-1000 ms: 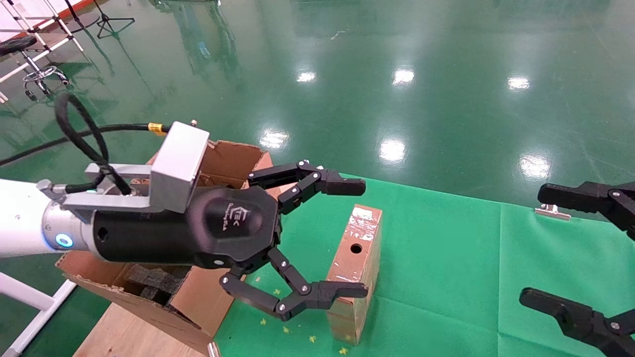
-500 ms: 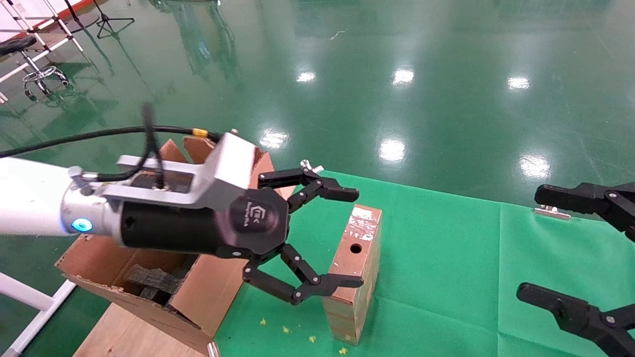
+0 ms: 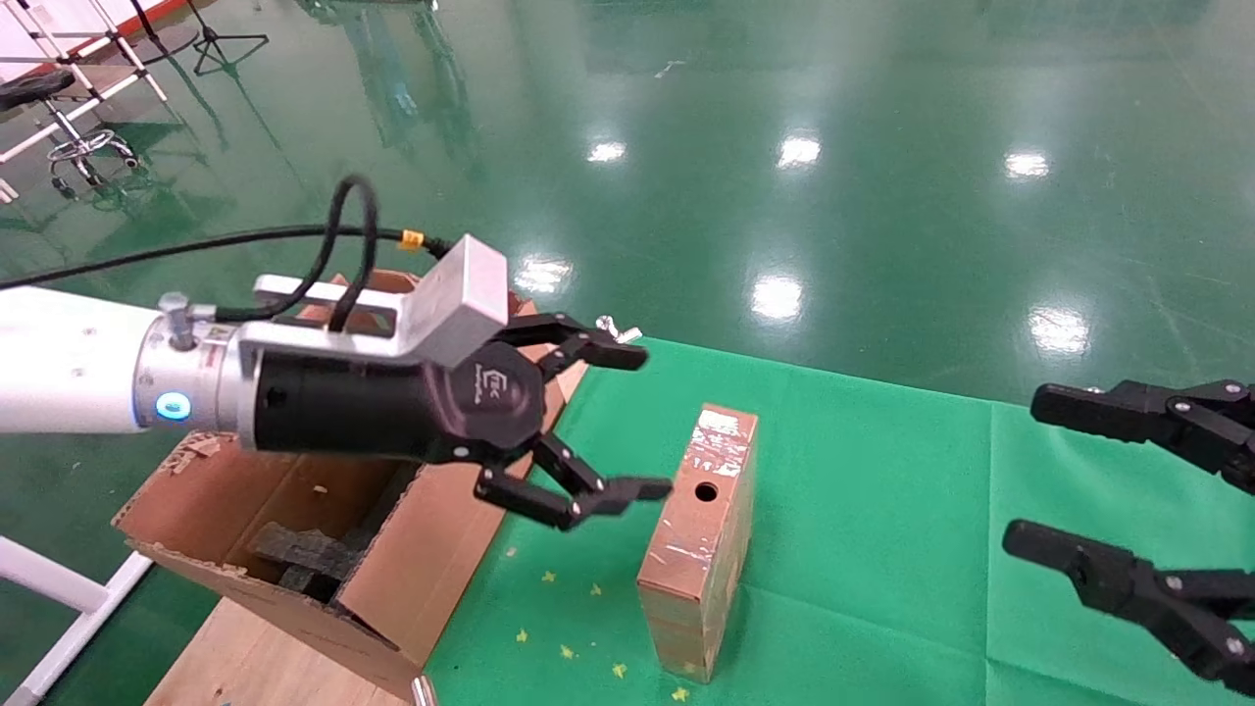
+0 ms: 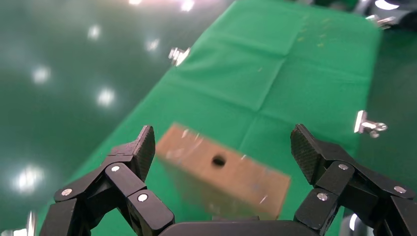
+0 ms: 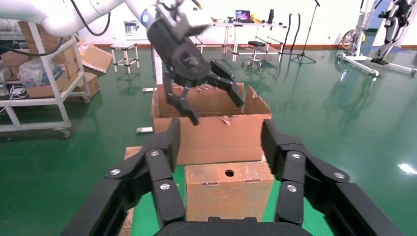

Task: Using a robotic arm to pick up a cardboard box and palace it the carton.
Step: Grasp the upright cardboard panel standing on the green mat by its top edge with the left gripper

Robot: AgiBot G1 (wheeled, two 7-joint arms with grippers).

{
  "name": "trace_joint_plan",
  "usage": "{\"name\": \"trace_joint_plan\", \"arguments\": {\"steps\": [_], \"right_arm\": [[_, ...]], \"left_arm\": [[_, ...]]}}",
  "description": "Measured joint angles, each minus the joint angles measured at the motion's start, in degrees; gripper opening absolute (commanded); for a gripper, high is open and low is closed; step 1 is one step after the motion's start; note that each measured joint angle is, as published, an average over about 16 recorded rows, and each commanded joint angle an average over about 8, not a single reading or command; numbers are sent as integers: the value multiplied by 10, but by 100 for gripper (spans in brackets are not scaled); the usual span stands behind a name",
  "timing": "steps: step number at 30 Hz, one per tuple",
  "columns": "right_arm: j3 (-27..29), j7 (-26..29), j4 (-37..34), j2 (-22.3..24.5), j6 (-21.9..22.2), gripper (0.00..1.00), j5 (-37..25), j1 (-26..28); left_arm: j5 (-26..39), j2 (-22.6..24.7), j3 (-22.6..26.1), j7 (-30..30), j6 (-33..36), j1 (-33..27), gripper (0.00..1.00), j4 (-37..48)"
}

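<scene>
While the cardboard box (image 3: 701,549) stands upright on the green cloth (image 3: 882,549), I am at the approach step: nothing is picked up yet. My left gripper (image 3: 613,422) hangs in the air just beside the box, on the carton's side of it, with its fingers spread wide and holding nothing. From my left wrist I see the box (image 4: 223,179) lying between my two fingertips but farther off, its narrow face with the round hole turned toward me, and no pad touches it.

My carton (image 3: 324,529) sits off the left edge of the cloth, flaps up, with black foam pieces (image 3: 294,554) inside. It is near the box, under my left arm (image 3: 69,363).

My right gripper (image 3: 1128,490) waits at the right side of the cloth, well apart from the box, its fingers partly closed and empty.

As I judge it, the next move calls for me to bring the left gripper forward and a little down until the box sits between the pads, keep them square to its narrow ends, then close. The glossy tape looks slippery, so I would grip low enough and firmly before lifting it over the carton's flaps.
</scene>
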Motion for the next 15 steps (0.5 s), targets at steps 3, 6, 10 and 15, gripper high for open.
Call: {"name": "trace_joint_plan", "arguments": {"steps": [3,6,10,15], "right_arm": [[0,0,0,0,0,0,0,0],[0,0,0,0,0,0,0,0],[0,0,0,0,0,0,0,0],[0,0,0,0,0,0,0,0]], "left_arm": [[39,6,17,-51,-4,-25,100,-4],[68,14,31,-93,-4,-46,100,-5],[97,25,47,-126,3,-70,100,-4],[132,43,63,-144,14,-98,100,-3]]}}
